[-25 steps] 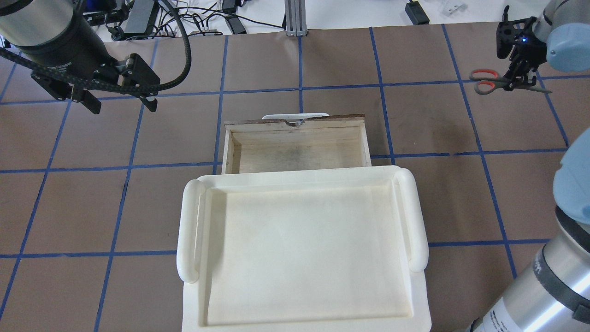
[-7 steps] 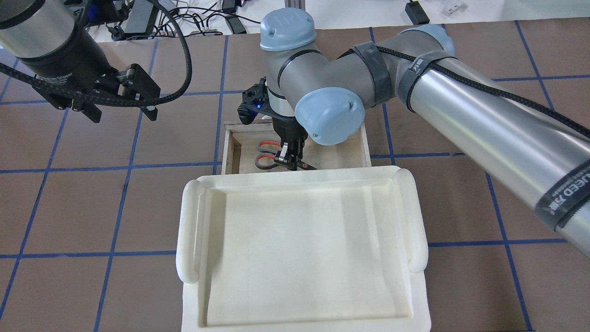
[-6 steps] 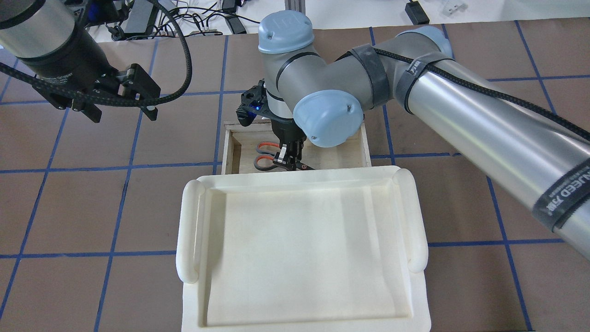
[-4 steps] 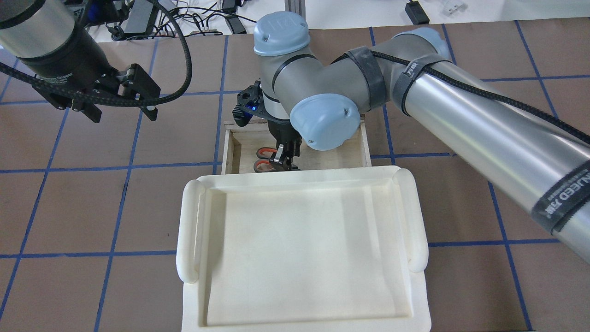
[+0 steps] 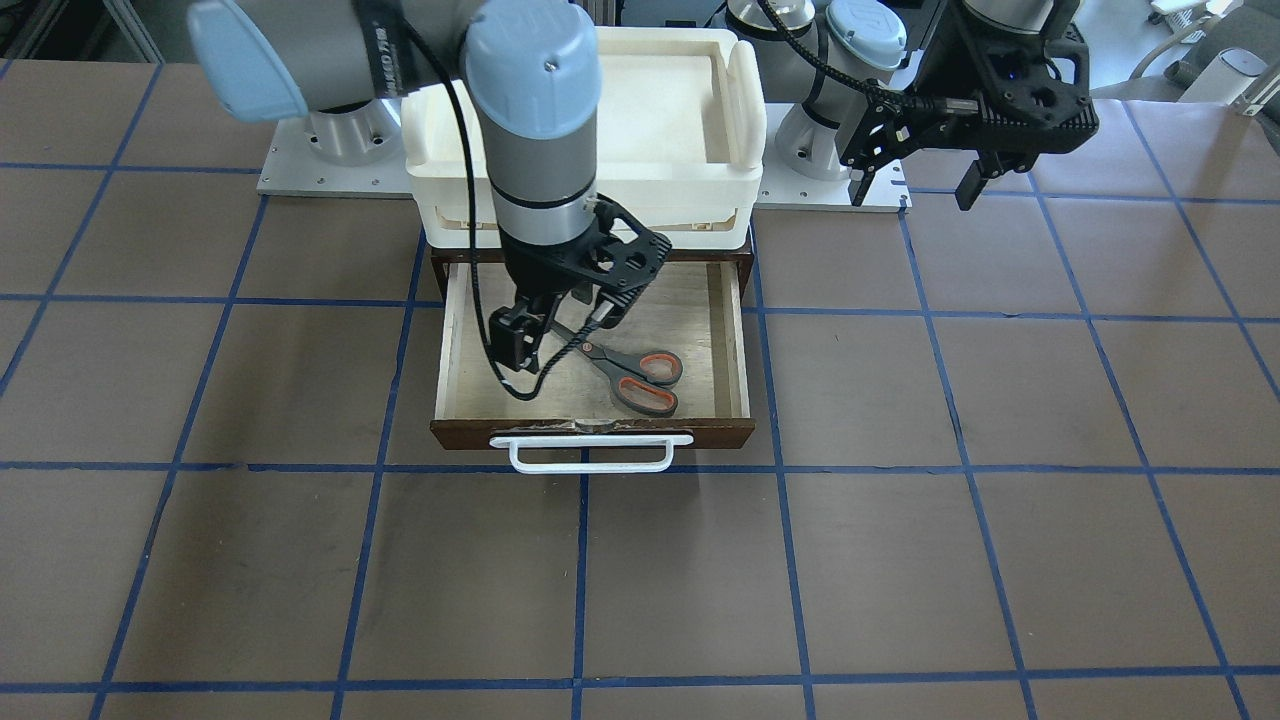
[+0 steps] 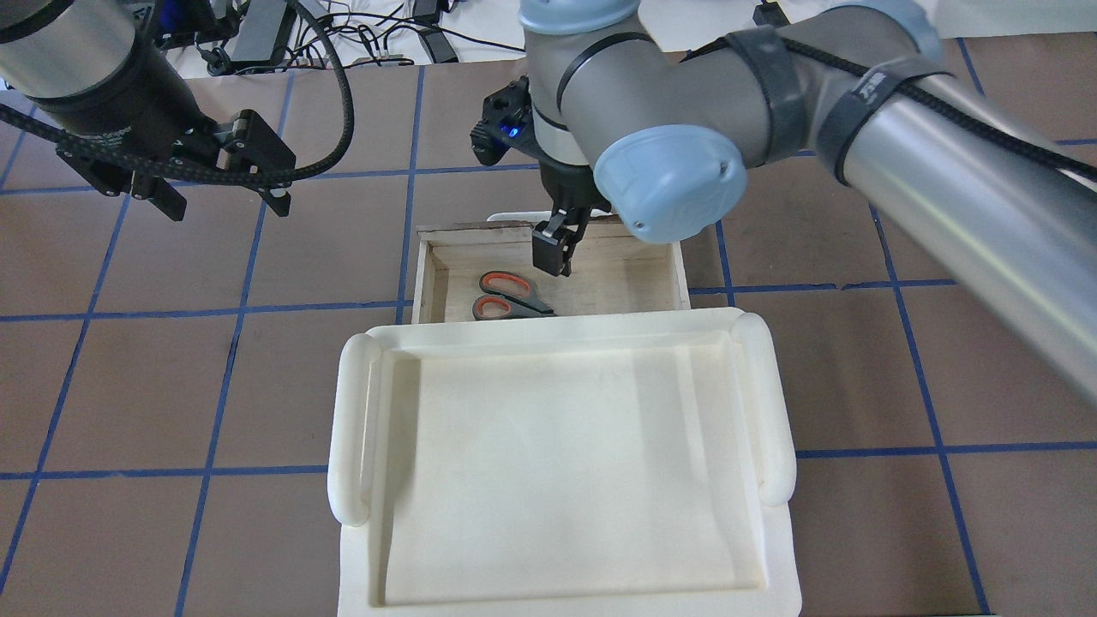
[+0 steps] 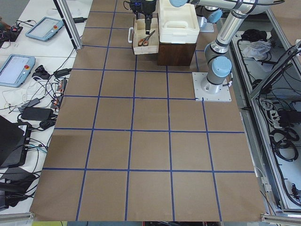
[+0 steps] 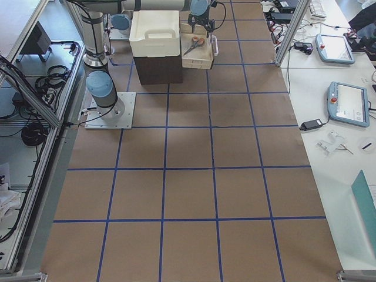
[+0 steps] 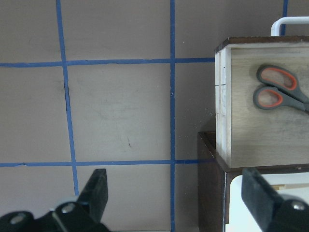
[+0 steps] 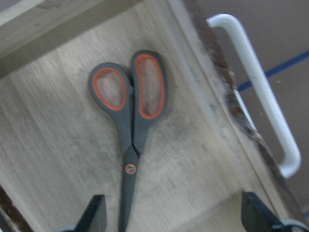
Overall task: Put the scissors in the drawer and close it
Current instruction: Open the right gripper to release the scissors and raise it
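Note:
The scissors [image 5: 637, 376] lie flat on the pale floor of the pulled-out drawer [image 5: 705, 325], their grey and orange handles toward the white bar handle [image 5: 590, 456]. My right gripper [image 5: 555, 325] hangs open just above the drawer, over the blades and touching nothing. In its wrist view the scissors [image 10: 131, 126] lie free between the spread fingertips [image 10: 94, 212]. From overhead, the right gripper [image 6: 553, 253] is over the drawer [image 6: 638, 274], beside the scissors [image 6: 507, 296]. My left gripper [image 6: 224, 201] hovers open and empty over the table, left of the drawer.
A white plastic tray [image 6: 351, 411] sits on top of the dark brown cabinet [image 9: 210, 193] that holds the drawer. Brown table paper with a blue tape grid surrounds it. Cables and power bricks [image 6: 257, 34] lie beyond the far edge.
My right gripper, shut on the scissors low in the drawer before, has opened and risen. The scissors stay on the drawer floor. The left arm has barely moved.

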You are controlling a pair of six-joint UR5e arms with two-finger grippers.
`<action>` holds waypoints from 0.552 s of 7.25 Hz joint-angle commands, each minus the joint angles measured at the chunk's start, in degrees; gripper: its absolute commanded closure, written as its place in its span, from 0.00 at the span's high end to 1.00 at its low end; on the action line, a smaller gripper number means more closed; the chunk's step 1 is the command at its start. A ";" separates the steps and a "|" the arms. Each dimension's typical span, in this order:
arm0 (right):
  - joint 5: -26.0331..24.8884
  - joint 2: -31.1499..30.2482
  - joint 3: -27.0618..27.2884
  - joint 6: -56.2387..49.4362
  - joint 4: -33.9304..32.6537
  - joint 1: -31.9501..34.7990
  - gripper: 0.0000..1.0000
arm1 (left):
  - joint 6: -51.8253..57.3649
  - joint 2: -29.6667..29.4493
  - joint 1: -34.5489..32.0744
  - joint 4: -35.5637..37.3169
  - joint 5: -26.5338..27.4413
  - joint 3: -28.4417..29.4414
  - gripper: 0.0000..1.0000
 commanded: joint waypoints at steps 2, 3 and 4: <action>-1.33 -12.38 0.25 25.77 6.73 -8.97 1.00 | -0.76 -5.00 -0.48 1.79 -1.12 3.56 1.00; -1.51 -14.42 0.17 34.52 10.51 -9.77 1.00 | -1.28 -8.51 -4.14 3.99 -0.61 5.92 1.00; -1.60 -15.22 0.17 39.39 10.55 -10.39 1.00 | -3.03 -12.63 -7.31 4.88 2.87 9.34 1.00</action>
